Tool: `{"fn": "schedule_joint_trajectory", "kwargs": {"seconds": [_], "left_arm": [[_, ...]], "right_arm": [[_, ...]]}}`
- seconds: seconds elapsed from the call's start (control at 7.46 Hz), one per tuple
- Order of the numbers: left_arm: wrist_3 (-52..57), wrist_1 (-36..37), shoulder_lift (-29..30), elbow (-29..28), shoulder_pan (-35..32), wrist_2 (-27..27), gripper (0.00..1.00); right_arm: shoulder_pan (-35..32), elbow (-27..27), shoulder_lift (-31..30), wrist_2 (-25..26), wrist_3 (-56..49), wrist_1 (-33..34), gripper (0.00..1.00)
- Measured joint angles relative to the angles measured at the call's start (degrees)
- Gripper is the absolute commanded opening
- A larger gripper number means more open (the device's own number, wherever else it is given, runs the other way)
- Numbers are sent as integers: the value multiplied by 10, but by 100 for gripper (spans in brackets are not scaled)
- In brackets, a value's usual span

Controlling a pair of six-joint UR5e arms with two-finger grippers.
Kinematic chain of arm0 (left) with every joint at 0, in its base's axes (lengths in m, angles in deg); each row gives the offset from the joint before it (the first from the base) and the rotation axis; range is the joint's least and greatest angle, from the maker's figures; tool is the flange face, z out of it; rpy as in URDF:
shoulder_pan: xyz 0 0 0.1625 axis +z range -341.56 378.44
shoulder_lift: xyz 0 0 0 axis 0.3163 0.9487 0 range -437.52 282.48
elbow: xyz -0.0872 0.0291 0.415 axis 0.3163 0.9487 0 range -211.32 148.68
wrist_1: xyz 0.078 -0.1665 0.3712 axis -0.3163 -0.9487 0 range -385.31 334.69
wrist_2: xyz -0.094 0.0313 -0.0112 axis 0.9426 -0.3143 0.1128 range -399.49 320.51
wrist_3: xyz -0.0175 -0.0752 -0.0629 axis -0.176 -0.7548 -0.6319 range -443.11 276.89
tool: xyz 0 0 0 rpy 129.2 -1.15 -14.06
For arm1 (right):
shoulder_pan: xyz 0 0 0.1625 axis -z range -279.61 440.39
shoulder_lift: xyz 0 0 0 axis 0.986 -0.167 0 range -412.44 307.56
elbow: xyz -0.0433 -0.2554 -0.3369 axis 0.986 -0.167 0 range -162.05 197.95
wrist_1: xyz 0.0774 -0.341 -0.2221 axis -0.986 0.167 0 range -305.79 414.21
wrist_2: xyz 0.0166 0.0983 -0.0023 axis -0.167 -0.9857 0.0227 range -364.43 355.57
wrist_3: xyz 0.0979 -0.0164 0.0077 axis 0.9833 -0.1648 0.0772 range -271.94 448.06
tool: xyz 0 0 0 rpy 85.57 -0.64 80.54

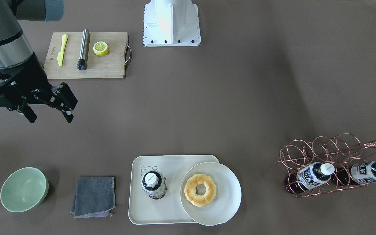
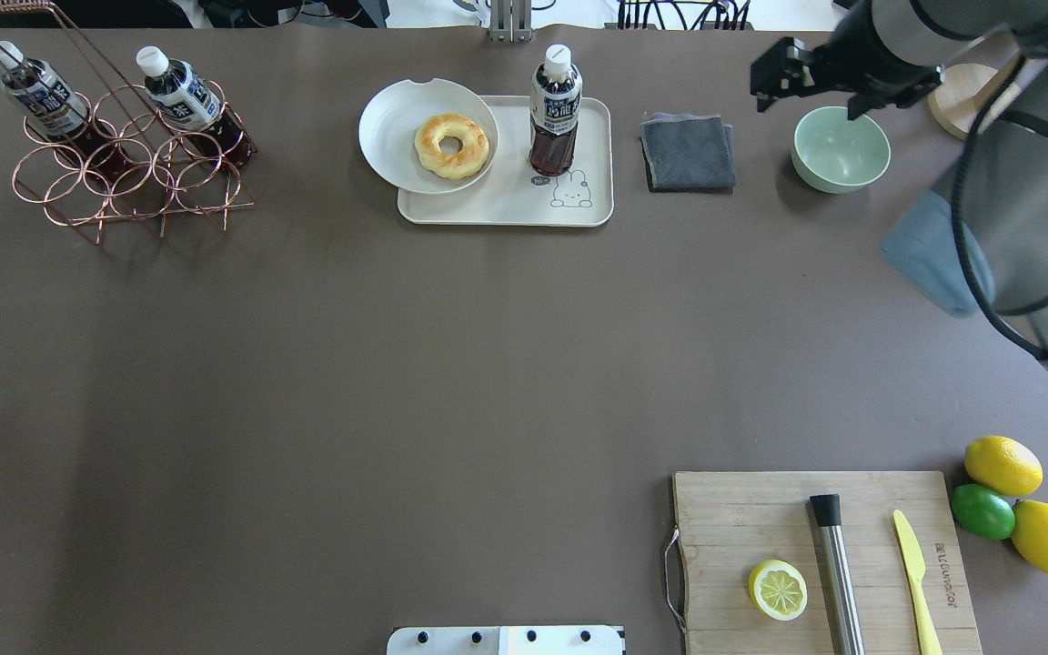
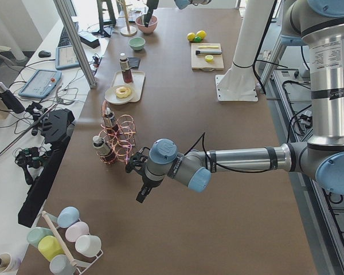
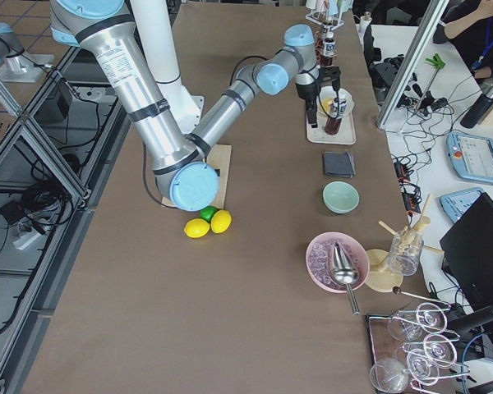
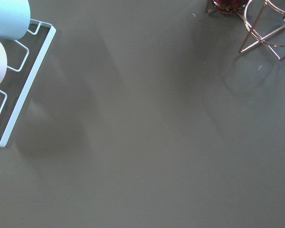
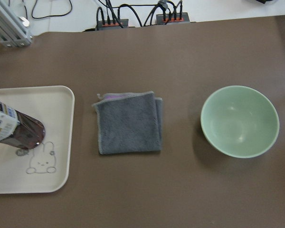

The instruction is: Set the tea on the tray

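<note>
Cream plastic, rounded corners, raised rim: the rectangular tray (image 2: 506, 211) sits on the far side of the brown table from the robot's base. The small clear tea bottle (image 2: 556, 109), with its dark brown tea, white cap and navy-and-white label, stands upright on the tray just beside the little line-drawn animal. Sharing the tray is a round white plate (image 2: 383, 136), overhanging one end of it, with a golden ring doughnut (image 2: 451, 146) lying on top; bottle and plate sit near each other with a gap between. Over to the right gripper (image 1: 50, 118): black fingers spread apart, nothing between them, held above the table and well apart from the tray. It is on the side where the folded grey cloth (image 2: 688, 150) and the pale green bowl (image 2: 841, 150) lie, and its wrist camera looks straight down on both. The left gripper (image 3: 142, 189) shows only in the side view, low over the table near the copper wire rack (image 2: 124, 177), and whether its fingers are apart or together I cannot tell. In that rack a matching bottle (image 2: 183, 91) leans tilted, cap up, and a second matching bottle (image 2: 40, 95) leans beside it.
</note>
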Motion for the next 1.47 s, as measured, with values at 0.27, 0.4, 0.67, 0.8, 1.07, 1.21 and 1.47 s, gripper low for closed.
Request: {"fn": "schedule_joint_trajectory", "kwargs": {"seconds": [0.27,0.4,0.67,0.8,1.07,1.21,1.47], "left_arm": [[1,0,-1,1,-2,0,99],[1,0,-1,1,-3,0,99],[0,0,3,-1,-3,0,99],[0,0,3,-1,-3,0,99],[0,0,4,-1,-3,1,99],[0,0,5,-1,-3,1,99],[5,-14,-3,-11,-3,-2,99]], "right_arm": [[-15,67,-144,-1,-54,-4,100],[-32,83,-209,-10,-100,-10,100],[-109,64,-308,-65,-250,-37,100],[-170,28,-335,-111,-351,-57,100],[-288,-58,-370,-187,-566,-75,100],[-316,-76,-388,-185,-616,-77,100],[-335,-88,-409,-153,-644,-75,100]]}}
